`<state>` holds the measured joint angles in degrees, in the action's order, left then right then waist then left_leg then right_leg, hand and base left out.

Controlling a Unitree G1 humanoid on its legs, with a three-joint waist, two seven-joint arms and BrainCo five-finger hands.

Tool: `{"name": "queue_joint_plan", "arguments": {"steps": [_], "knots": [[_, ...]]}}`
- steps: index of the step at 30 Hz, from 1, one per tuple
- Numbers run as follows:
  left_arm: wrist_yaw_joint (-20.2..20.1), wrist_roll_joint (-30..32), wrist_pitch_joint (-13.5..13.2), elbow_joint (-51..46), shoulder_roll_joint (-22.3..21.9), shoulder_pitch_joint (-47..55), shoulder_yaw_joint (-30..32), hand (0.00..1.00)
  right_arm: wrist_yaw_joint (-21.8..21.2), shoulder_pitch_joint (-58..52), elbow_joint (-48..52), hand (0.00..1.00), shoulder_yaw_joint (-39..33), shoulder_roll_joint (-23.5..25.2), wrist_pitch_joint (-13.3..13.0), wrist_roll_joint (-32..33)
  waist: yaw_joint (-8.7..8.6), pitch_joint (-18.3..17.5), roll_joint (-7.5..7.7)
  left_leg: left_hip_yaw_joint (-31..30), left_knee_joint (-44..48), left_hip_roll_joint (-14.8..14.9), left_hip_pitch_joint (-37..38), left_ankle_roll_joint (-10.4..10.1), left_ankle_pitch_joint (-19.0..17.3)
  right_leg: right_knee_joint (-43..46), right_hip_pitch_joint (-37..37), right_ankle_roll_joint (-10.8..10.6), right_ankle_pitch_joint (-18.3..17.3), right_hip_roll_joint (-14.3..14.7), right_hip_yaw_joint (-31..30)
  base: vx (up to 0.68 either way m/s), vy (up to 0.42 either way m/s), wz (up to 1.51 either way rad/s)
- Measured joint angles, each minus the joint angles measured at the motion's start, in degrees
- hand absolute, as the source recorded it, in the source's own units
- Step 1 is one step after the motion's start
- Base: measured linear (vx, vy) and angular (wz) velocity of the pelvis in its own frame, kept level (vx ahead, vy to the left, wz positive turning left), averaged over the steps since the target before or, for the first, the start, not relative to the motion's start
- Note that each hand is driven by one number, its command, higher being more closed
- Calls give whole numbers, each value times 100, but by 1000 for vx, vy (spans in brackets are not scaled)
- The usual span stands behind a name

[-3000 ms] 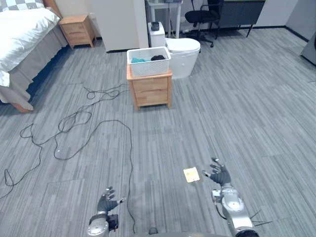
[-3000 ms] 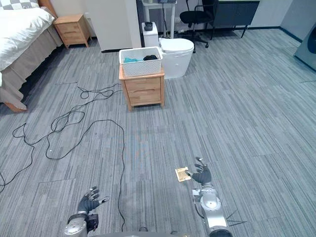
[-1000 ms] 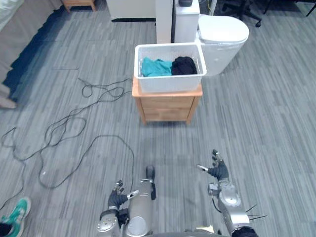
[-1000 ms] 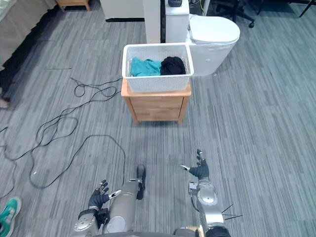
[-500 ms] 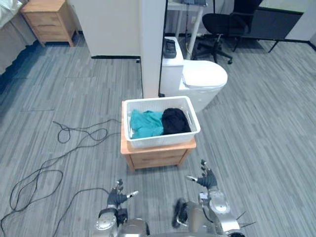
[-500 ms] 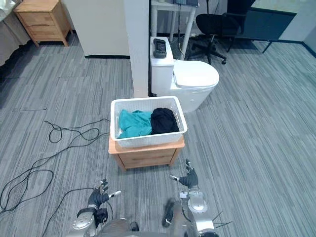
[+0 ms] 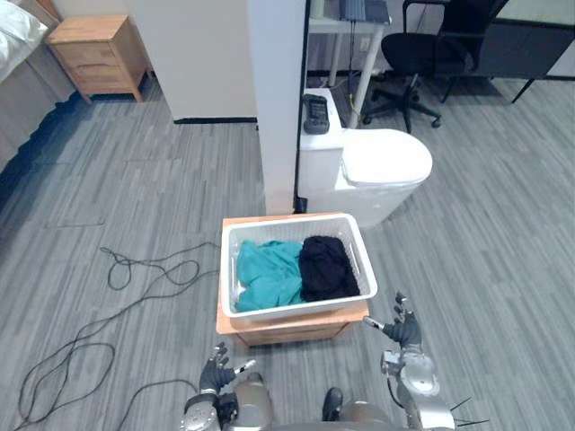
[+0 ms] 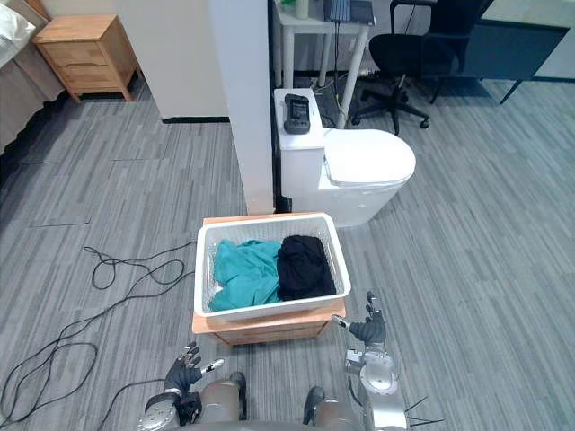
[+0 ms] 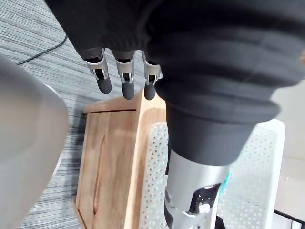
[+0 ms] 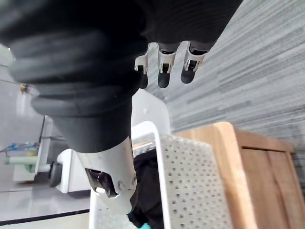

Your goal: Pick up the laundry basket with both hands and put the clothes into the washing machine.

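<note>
Both my hands are low in front of the work and neither is on anything. The left hand (image 7: 216, 372) has its fingers spread and straight, and it sits on the near side of the small wooden nightstand (image 7: 296, 331), off its left front corner and apart from it. In the left wrist view the fingers (image 9: 124, 82) hang loose in a row, with the nightstand's side and the basket's perforated wall past them. The right hand (image 7: 402, 331) is likewise open and splayed. It is close beside the nightstand's right front corner and near the basket's right front corner, and as far as I can see it touches neither. In the right wrist view its fingertips (image 10: 163, 76) point out over bare grey floor. The white laundry basket (image 7: 299, 313) sits squarely on top of the nightstand, upright, between my two hands and a little beyond them. Inside it, a teal garment (image 7: 268, 274) is bunched on the left and a black garment (image 7: 328, 268) on the right, and the two touch in the middle. A white toilet (image 7: 386, 169) with its lid down stands behind the nightstand to the right, with a dark handset (image 7: 316, 114) lying on its tank. A white pillar (image 7: 277, 99) rises directly behind the basket. At far left there is a second wooden nightstand (image 7: 99, 54), and at far right a black office chair (image 7: 429, 56).
</note>
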<state>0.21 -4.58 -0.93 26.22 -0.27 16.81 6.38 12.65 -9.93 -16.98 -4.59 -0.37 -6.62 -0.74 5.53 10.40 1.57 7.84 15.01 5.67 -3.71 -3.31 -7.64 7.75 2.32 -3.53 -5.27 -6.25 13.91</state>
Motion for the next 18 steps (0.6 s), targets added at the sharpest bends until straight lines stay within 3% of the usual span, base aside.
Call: {"name": "queue_joint_plan", "arguments": {"steps": [7, 13, 18], "knots": [[293, -380, 21, -636, 230, 23, 233, 0, 213, 359, 72, 0, -9, -146, -2, -74, 3, -141, -77, 122, -395, -39, 271, 33, 19, -210, 34, -49, 34, 48, -220, 41, -11, -15], [533, -346, -62, -130, 504, -584, 288, 0, 222, 1238, -1204, 0, 57, -630, 104, -522, 3, -169, -110, 191, -804, -94, 142, 81, 277, -640, -156, -18, 357, 182, -364, 0, -21, -11], [655, -127, -211, 330, 741, -1597, 276, 0, 332, 2551, -2024, 0, 121, -1041, 294, -774, -2, 381, -233, 200, -897, -110, -237, 167, 552, -657, -569, 82, 605, 192, -469, -87, 2, -7]]}}
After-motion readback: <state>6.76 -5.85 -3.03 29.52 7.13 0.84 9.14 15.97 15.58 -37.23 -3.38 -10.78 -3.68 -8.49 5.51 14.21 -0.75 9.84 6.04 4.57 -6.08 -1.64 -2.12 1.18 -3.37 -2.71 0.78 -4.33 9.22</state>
